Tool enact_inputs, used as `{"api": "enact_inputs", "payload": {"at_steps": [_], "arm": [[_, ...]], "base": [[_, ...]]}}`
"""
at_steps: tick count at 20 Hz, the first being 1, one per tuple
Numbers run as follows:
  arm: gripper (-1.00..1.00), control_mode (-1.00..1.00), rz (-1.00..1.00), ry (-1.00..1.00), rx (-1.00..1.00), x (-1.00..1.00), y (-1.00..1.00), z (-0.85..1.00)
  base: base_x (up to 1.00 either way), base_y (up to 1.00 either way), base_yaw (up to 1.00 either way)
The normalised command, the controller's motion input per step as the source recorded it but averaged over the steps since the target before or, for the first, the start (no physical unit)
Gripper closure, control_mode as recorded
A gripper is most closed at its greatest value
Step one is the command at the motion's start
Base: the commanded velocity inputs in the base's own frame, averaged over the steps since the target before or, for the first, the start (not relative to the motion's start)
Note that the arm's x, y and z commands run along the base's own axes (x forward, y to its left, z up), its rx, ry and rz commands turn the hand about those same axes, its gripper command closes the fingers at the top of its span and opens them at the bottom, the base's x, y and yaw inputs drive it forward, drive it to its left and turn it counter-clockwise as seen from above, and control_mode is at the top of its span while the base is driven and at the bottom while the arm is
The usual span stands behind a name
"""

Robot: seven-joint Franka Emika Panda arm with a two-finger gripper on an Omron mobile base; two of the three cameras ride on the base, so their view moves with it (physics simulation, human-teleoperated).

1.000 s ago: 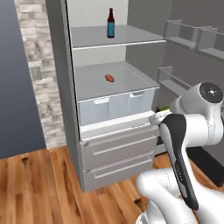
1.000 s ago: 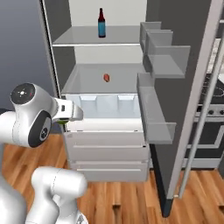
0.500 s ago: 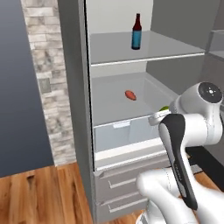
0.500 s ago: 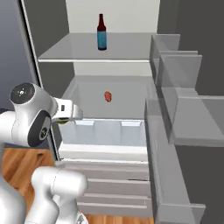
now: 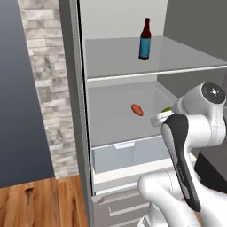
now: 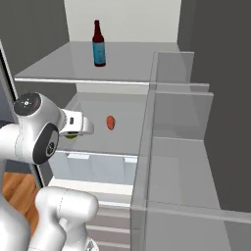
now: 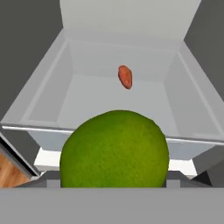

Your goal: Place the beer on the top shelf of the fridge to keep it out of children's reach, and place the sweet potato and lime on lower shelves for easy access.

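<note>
The round yellow-green lime sits large at the bottom of the hand view, clamped in the two-finger gripper just in front of the open fridge's pale lower shelf. From the base cameras only a sliver of its green peeks out past the white wrist, at the right in the left base view and under the hand in the right base view. The small orange-red tapered sweet potato lies on that lower shelf, well beyond the lime and near the shelf's middle. The base views add what the hand camera misses: the dark brown-red glass beer bottle with a blue label stands upright on the grey top shelf of the tall dark grey fridge. Below the lower shelf, the left base view shows a translucent bluish drawer, and the right base view shows clear door racks on the open door.
</note>
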Motion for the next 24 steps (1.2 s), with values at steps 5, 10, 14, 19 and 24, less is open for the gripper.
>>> {"api": "enact_inputs", "payload": {"at_steps": [5, 10, 14, 19, 24], "arm": [[1.00, 1.00, 0.00, 0.00, 0.00, 0.00, 0.00, 0.00], [1.00, -1.00, 0.06, 0.00, 0.00, 0.46, 0.00, -0.47], [1.00, -1.00, 0.02, 0.00, 0.00, 0.56, 0.00, -0.59], [1.00, -1.00, 0.01, 0.00, 0.00, 0.64, 0.00, -0.55], [1.00, -1.00, 0.00, 0.01, 0.00, 0.70, 0.00, -0.41]], "base": [[0.50, -0.13, 0.13], [0.00, 0.00, 0.00], [0.00, 0.00, 0.00], [0.00, 0.00, 0.00], [0.00, 0.00, 0.00]]}}
